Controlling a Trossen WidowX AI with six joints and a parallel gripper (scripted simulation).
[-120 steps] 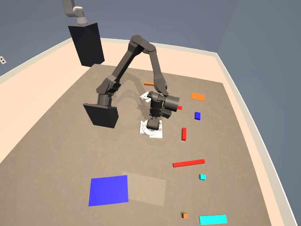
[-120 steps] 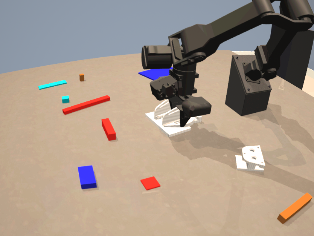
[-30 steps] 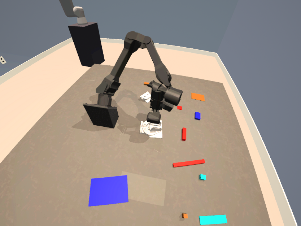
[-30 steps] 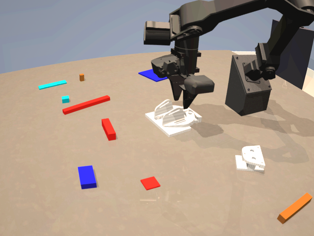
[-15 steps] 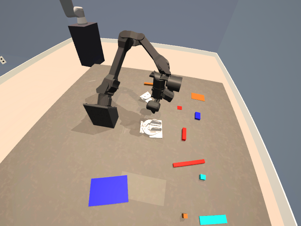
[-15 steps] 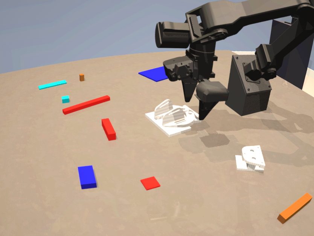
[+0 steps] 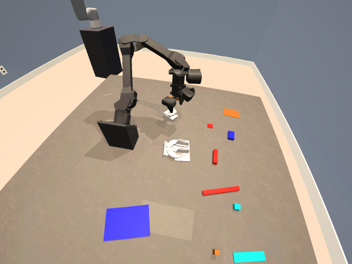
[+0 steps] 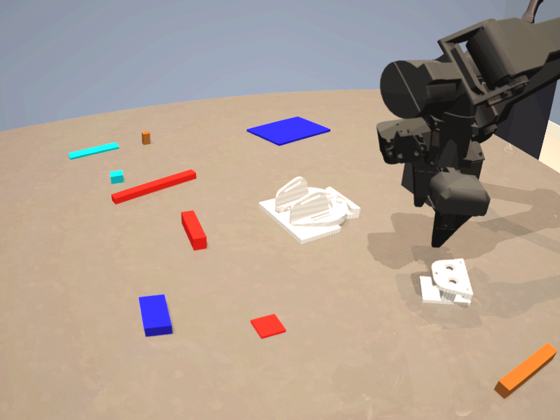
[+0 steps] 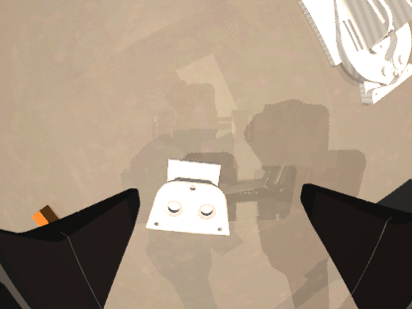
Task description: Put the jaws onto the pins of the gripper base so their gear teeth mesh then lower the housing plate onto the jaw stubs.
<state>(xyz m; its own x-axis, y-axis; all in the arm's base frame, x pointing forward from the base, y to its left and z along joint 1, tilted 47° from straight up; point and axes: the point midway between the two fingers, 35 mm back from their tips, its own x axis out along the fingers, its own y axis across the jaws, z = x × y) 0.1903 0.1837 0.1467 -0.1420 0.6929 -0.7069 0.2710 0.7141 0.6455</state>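
Observation:
The white gripper base (image 7: 182,159) (image 8: 302,235) (image 9: 322,40) lies flat on the table. Both white jaws, one (image 8: 293,193) behind the other (image 8: 311,208), are on it with their blades side by side. The pins and any meshing of the teeth are too small to make out. The white housing plate (image 8: 460,271) (image 9: 190,223) lies on a small white stand (image 8: 429,296) (image 9: 198,170), its two round holes facing up. My gripper (image 7: 176,107) (image 8: 427,225) (image 9: 221,189) is wide open and empty above the housing plate, which sits left of the midpoint between the fingertips in the wrist view.
An orange bar (image 8: 524,370) (image 9: 45,216) lies near the stand. A red square (image 7: 209,125) (image 8: 268,325), a blue block (image 7: 231,135) (image 8: 155,315) and a short red bar (image 7: 215,156) (image 8: 194,229) lie around the base. A blue sheet (image 7: 127,222) (image 8: 288,130) lies farther off.

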